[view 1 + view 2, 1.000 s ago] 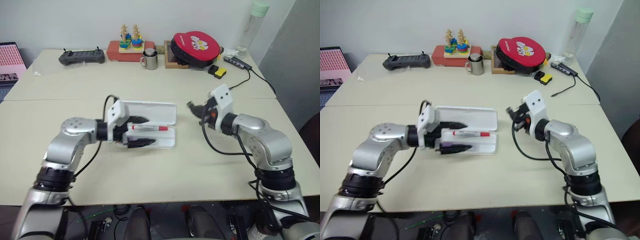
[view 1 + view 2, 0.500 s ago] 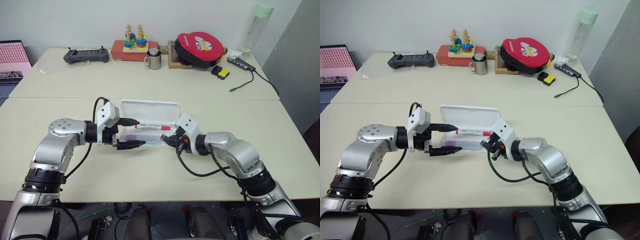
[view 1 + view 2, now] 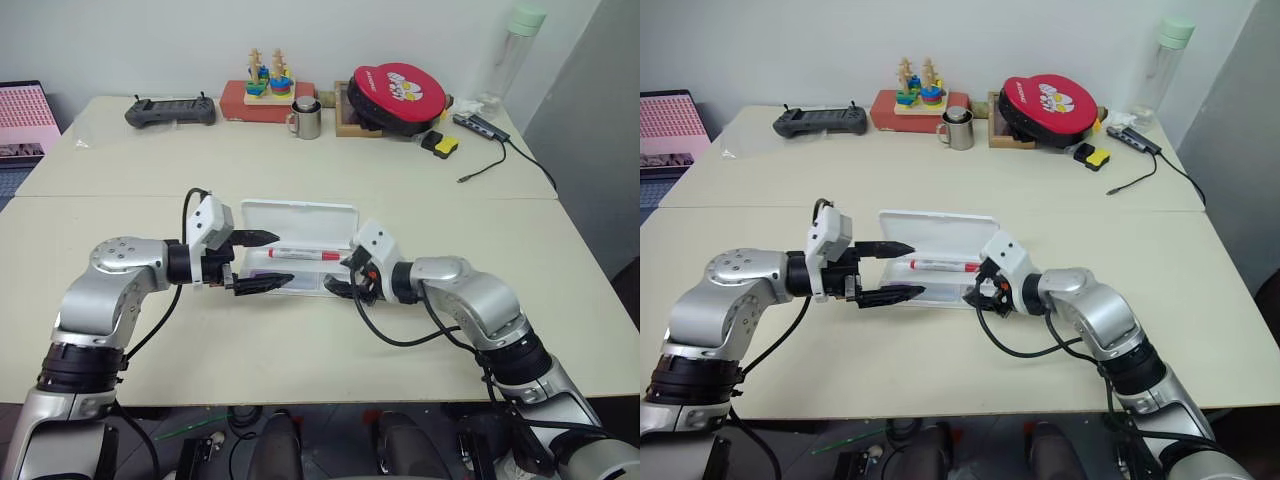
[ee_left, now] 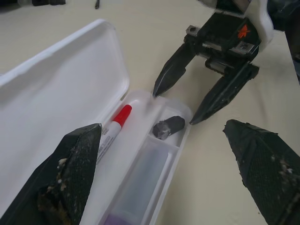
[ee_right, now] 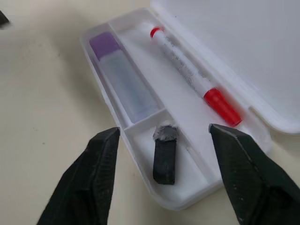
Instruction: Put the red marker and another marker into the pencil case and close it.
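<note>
Both grippers, left (image 3: 256, 262) and right (image 5: 164, 176), stand spread and empty at opposite ends of the open pencil case (image 3: 300, 216); the red marker (image 3: 301, 254) lies inside, between them.

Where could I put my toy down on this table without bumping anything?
The bare tabletop in front of the open pencil case is free, and the stretch between case and mug. It's crowded around the case, where both grippers sit, and along the far edge.

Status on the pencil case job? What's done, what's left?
Done: the red marker and the lilac highlighter both lie in the pencil case, with a small dark stub in the end compartment. In hand: nothing; the left gripper and right gripper are open, one at each end of the case. Left: the lid is open and needs closing.
</note>
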